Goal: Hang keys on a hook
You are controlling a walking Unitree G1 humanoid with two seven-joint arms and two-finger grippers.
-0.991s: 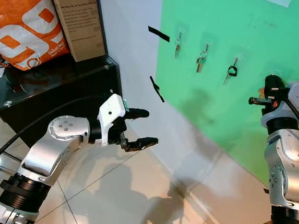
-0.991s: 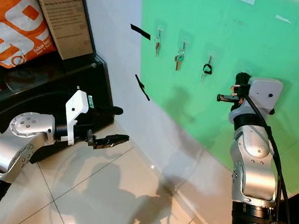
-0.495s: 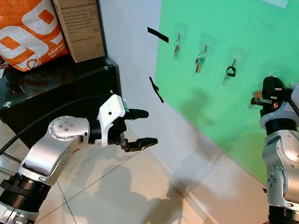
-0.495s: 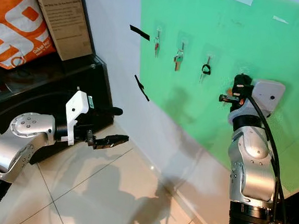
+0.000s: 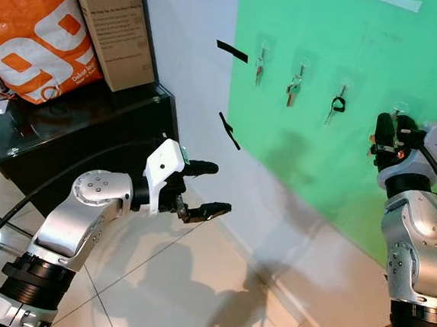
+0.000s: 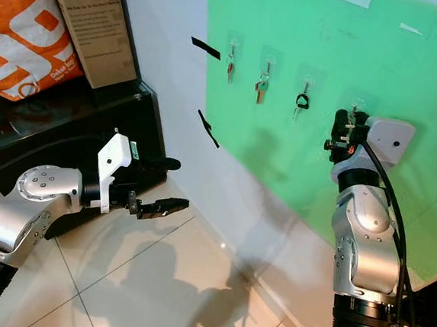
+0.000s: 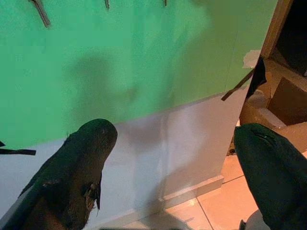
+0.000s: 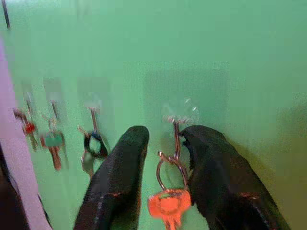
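You are holding the right gripper [image 8: 165, 163] up against the green wall panel [image 5: 350, 60] at the right edge of the head views, level with the row of clear hooks. In the right wrist view its two black fingers [image 8: 117, 177] are standing slightly parted on either side of a metal key ring with an orange-headed key [image 8: 168, 203]. That ring is hanging from the clear adhesive hook [image 8: 180, 114] in the middle of the frame, and you cannot tell whether the fingers are touching it.

Further left along the panel, three other small key sets [image 5: 293, 86] are hanging on their own hooks in the upper middle of the head views.

Your left gripper [image 5: 201, 186] is hovering in the lower centre of the left eye view, above the pale tiled floor [image 5: 193, 284], with its fingers spread wide and nothing between them. Behind it, the dark glass-topped cabinet [image 5: 69, 120] is carrying an orange shopping bag [image 5: 38, 33] and a brown cardboard box [image 5: 112, 24] in the upper left.
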